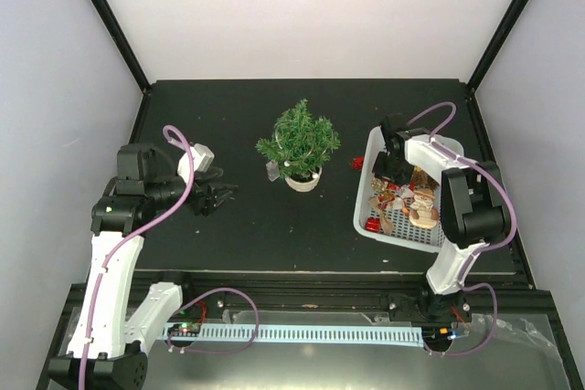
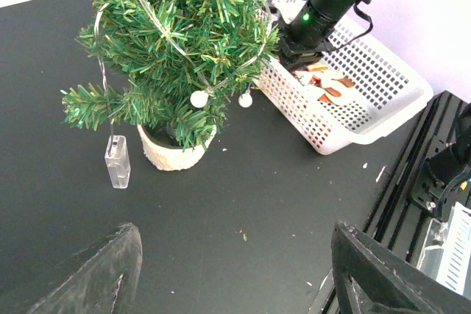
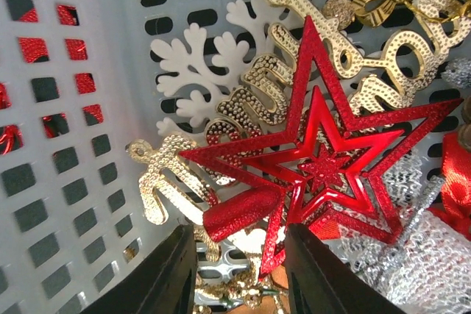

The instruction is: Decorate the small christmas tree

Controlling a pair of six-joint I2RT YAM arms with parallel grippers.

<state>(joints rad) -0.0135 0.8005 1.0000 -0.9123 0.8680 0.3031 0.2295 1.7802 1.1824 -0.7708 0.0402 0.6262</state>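
The small christmas tree stands in its white pot mid-table; the left wrist view shows the tree wrapped in a wire light string with two white balls. My left gripper hovers left of it, open, with only bare table between its jaws. My right gripper reaches down into the white basket. Its jaws stand open, straddling the glittery stem of a red star topper, with small gaps on both sides.
A clear battery box hangs from the light string beside the pot. The basket holds gold letter ornaments, a white snowflake and gingerbread figures. A small red item lies on the table just left of the basket.
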